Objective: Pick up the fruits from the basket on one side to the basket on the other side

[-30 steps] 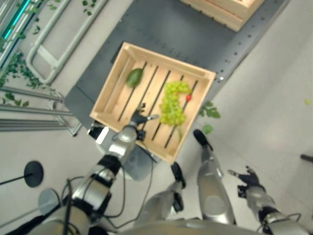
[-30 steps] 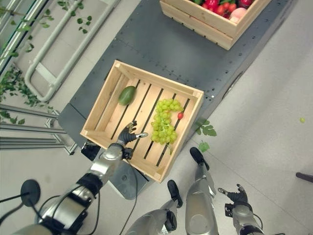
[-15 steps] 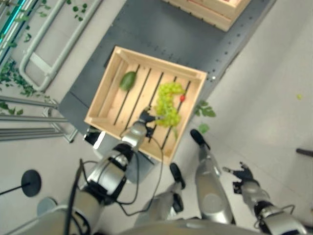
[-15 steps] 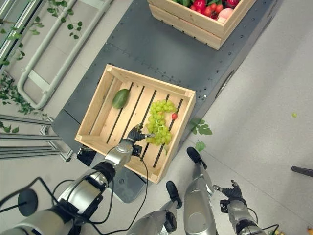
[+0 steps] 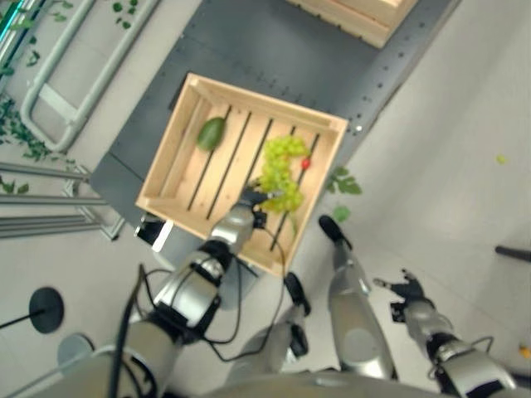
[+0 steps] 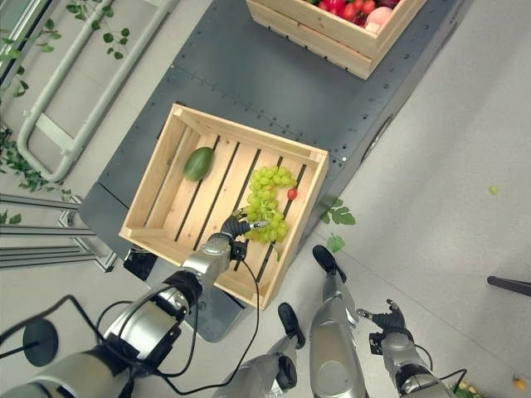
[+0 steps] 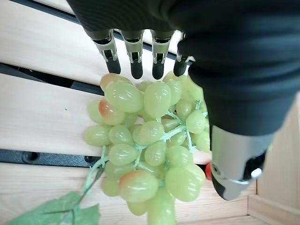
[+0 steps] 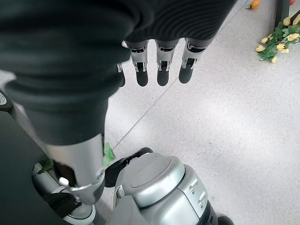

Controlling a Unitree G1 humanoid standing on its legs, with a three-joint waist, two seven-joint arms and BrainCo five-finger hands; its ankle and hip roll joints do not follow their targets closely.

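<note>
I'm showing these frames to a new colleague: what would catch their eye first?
Probably the bunch of green grapes in the slatted wooden crate, with the left hand open right over its near end. A green mango-like fruit lies alone toward the crate's far left corner, and a second crate holding red fruit sits farther along the dark platform. The right hand hangs open over the floor.

Two head eyes high above one shared crate [image 6: 222, 207]; wrist cameras close along fingers.
</note>
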